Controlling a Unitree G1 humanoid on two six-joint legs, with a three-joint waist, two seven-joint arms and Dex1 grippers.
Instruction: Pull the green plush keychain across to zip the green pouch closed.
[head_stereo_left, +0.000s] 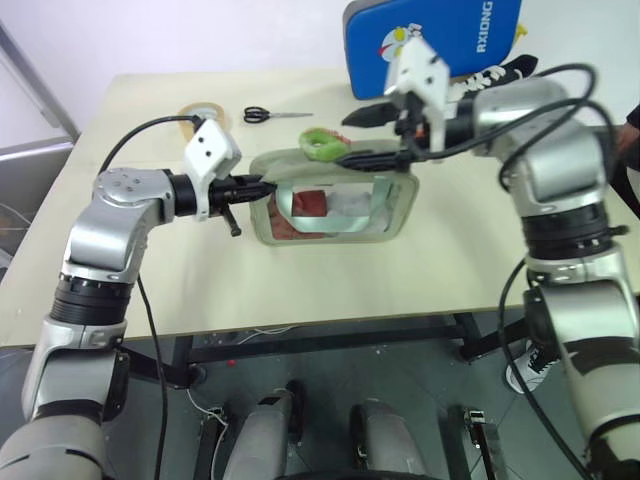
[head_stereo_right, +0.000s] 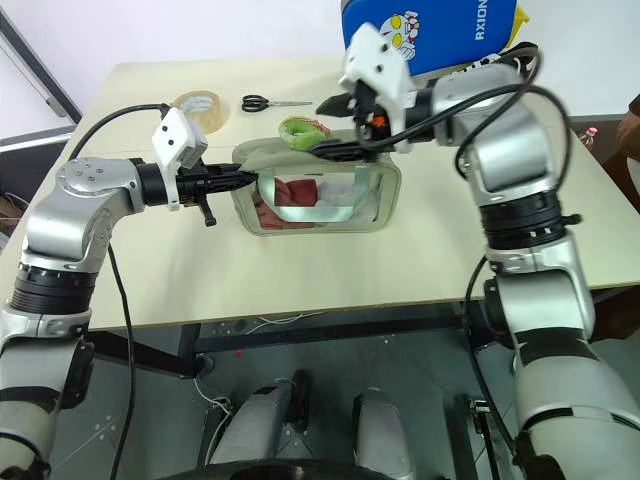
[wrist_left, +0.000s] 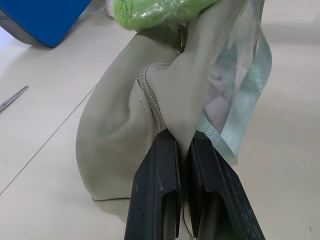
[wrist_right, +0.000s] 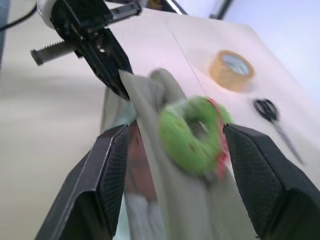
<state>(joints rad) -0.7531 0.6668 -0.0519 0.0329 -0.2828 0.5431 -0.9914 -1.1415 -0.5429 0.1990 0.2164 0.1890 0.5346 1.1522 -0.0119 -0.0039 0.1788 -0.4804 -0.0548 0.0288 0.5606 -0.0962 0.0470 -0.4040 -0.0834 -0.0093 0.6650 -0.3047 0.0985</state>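
I've got the table (head_stereo_left: 120, 260) in front of me, pale and wide, with the blue case (head_stereo_left: 430, 45) propped at the far edge. In the middle sits the green pouch (head_stereo_left: 400, 215), standing up on its long side, clear window toward me, red and white contents showing through, a light green strap across the panel.

My left tool (head_stereo_left: 262, 186) is clenched on the pouch's near-left end, pinching the fabric right by the zipper track; the left wrist view shows both fingers tight on the seam. That's my anchor.

My right tool (wrist_right: 172, 150) hangs spread wide over the pouch's top edge, one finger on each side of the green plush keychain (wrist_right: 192, 132), gripping nothing. I can't quite tell whether a finger brushes the plush, since that view is smeared.

The keychain is a fuzzy lime ring with a pink touch, resting on the pouch's top near the middle, away from my left tool. I judge the zip barely started: the grip on the charm and the whole pull across are left.

Beyond the pouch lie black-handled scissors (head_stereo_left: 262, 115) and a tape roll (head_stereo_left: 203, 110).
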